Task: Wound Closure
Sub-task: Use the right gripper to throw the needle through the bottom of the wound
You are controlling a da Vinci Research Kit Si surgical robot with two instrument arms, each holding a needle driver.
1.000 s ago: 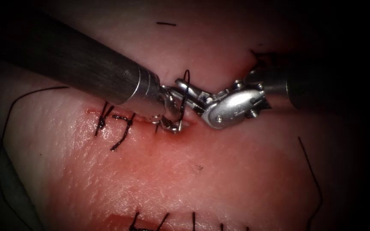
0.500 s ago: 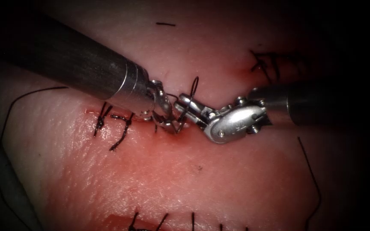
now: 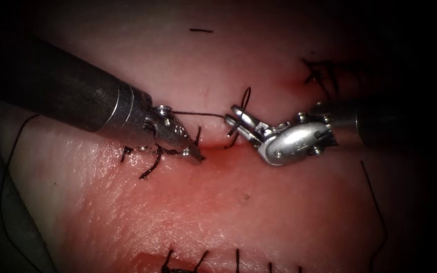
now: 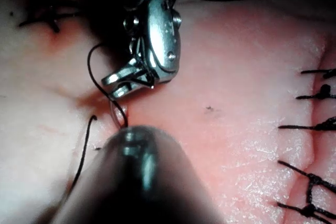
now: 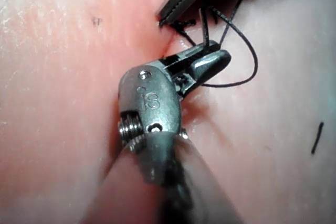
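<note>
Black thread [image 3: 198, 115] is stretched mid-frame between both tools: only the right tool [image 3: 233, 115] is clamped on it.

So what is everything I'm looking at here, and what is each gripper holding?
tissue: one, pale pink, under everything.
cut: one, running across the middle.
red fluid: a patch, red, around the cut.
stitches: several, black, at the cut's left end, with more rows along the lower edge and at upper right.
thread: one, black, stretched between the two tools, looped at the right one.
cut end of thread: one, black, lying at the top.
needle: whether one is in the tissue is unclear.
left gripper: shut, seemingly on a short end of black thread.
right gripper: shut on the thread.
</note>
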